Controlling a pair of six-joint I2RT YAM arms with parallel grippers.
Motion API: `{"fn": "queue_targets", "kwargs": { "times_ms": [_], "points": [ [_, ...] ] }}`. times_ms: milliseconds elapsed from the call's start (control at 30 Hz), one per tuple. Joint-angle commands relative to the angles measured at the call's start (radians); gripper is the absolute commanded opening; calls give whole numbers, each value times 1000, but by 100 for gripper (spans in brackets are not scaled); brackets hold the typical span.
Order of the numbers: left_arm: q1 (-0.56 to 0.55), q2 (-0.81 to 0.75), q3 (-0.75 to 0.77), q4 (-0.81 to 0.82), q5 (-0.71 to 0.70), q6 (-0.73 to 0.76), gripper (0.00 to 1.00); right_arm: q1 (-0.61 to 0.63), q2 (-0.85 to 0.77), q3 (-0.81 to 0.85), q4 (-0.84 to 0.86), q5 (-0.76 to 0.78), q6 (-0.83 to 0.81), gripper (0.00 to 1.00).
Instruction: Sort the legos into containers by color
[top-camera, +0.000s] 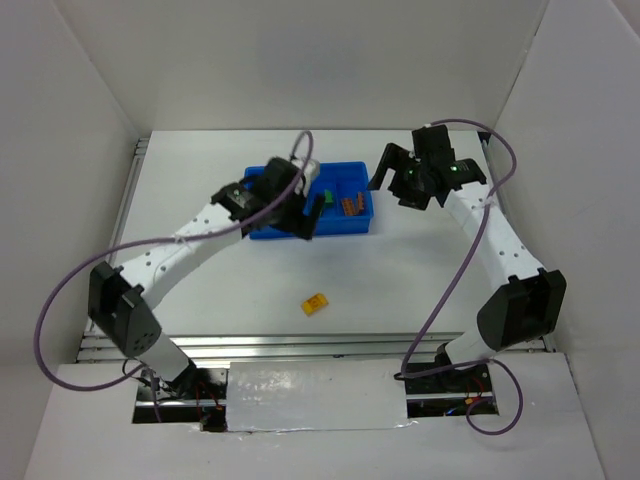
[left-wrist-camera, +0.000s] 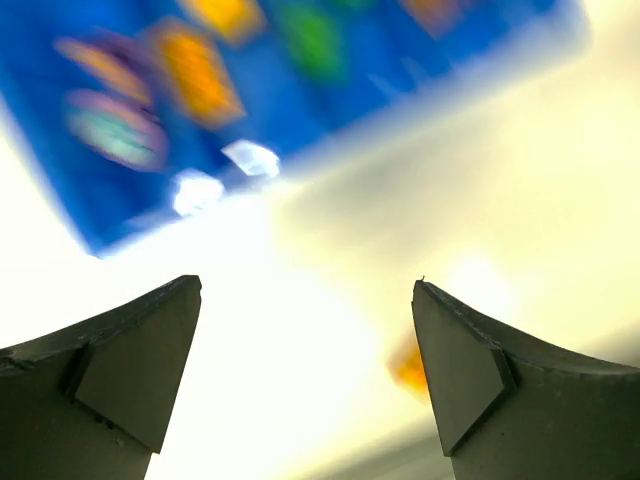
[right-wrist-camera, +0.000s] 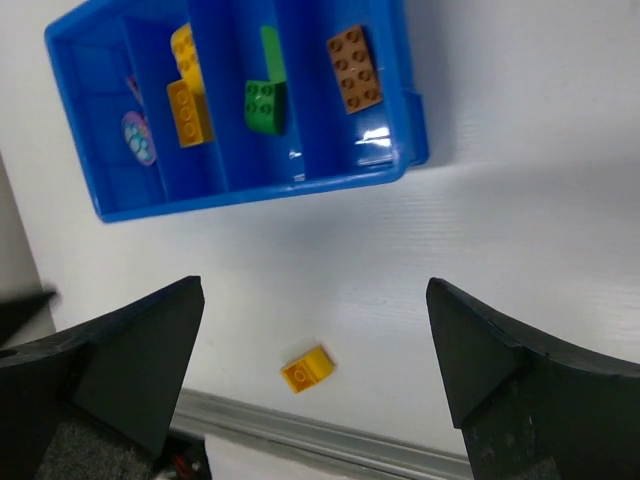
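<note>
The blue tray lies at the table's centre back. In the right wrist view the tray holds two yellow bricks, a green brick, a brown brick and a lilac brick, each colour in its own section. One yellow brick lies alone on the table in front of the tray; it also shows in the right wrist view. My left gripper is open and empty over the tray's near edge; its view is blurred. My right gripper is open and empty, right of the tray.
White walls stand around the table on three sides. A metal rail runs along the table's near edge, close to the loose yellow brick. The left arm's purple cable loops out over the left side.
</note>
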Motion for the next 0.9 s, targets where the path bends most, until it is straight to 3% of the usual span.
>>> {"fn": "queue_targets", "kwargs": {
  "times_ms": [0, 133, 367, 867],
  "points": [
    [-135, -89, -197, -37, 106, 81, 100, -21, -77, 6, -62, 174, 54, 100],
    [-167, -150, -295, -22, 264, 64, 100, -64, -101, -34, -60, 186, 81, 100],
    [-207, -63, -350, 15, 282, 102, 100, -70, -140, -67, -37, 213, 35, 100],
    [-290, 96, -411, 182, 245, 106, 100, -74, -289, -239, 63, 92, -17, 100]
  ]
}}
